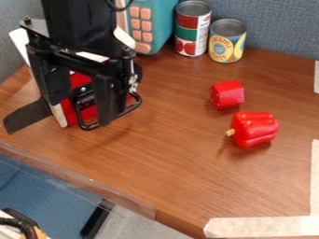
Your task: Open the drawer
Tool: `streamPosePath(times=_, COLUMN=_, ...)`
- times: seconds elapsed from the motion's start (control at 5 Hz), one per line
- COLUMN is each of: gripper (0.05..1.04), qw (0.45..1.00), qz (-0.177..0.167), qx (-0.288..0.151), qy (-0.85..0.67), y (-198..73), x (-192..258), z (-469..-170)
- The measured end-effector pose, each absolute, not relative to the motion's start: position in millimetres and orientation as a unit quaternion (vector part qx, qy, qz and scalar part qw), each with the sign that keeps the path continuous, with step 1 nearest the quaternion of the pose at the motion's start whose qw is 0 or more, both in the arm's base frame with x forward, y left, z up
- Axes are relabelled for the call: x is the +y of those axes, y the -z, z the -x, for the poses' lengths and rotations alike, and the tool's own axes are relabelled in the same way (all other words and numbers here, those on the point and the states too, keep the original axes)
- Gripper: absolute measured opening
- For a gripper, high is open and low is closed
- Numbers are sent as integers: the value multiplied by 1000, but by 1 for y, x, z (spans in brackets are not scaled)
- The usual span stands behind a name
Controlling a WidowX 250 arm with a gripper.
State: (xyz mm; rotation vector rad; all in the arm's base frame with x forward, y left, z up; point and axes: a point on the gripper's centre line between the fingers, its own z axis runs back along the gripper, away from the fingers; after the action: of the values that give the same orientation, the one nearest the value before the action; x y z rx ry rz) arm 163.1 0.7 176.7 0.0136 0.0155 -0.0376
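so the black gripper (84,95) is over on the left, right in front of the red-and-white drawer unit (89,113), it's released. then teal keypad toy (154,23), tomato can (192,29), pineapple can (226,42), red block (228,95), red bell pepper (254,129)

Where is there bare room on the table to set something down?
Mainly between the gripper and the red pepper, down to the table's front edge; a smaller patch lies between the pepper and the right-hand tape. It is crowded around the gripper, black handle and cans.
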Motion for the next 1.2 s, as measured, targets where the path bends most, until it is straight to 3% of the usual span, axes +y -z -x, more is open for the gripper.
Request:
streamPosePath(times=0.2, gripper=1001, qw=1000, qz=-7, qx=13, qy=23, y=-173, x=0, z=-161)
streamPosePath(times=0.8, gripper=1001, qw=990, qz=-29, qx=-31, qy=136, y=-144, x=12, z=-160)
streamPosePath(times=1.2, gripper=1001, qw=972, qz=-59, qx=-102, qy=204, y=-128, x=18, z=-186)
